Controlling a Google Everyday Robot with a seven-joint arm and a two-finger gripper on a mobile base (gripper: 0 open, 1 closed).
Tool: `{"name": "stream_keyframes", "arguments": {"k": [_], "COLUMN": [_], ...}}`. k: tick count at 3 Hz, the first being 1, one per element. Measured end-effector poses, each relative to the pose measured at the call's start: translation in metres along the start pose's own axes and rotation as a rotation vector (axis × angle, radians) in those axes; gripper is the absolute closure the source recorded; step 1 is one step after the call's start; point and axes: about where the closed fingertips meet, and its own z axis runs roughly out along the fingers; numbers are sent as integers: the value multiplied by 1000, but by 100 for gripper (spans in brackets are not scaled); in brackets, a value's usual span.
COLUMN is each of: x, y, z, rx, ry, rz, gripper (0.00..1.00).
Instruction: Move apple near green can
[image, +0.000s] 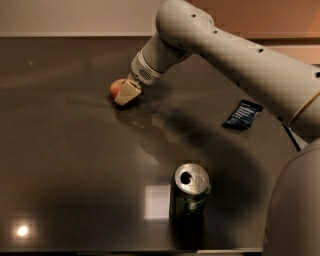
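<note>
The small red and yellowish apple (116, 87) lies on the dark table (75, 150) at the far left of centre. My gripper (125, 94) is down at the apple, its cream tip covering the apple's right side. The green can (189, 197) stands upright near the table's front edge, silver top with its opening facing up, well apart from the apple, to its right and nearer the camera.
A flat dark blue snack packet (242, 114) lies on the right of the table. My arm (235, 55) reaches in from the right, over the back of the table. Part of my pale body (295, 210) fills the lower right corner.
</note>
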Motion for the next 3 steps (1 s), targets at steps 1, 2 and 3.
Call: {"name": "stream_keyframes", "arguments": {"k": [1, 2, 3], "x": [0, 7, 24], "y": [11, 25, 44], "z": [-26, -62, -95], "rx": [-19, -42, -71], "ry": [-37, -67, -77], "rz": [-14, -35, -73], "gripper": [88, 100, 100]}}
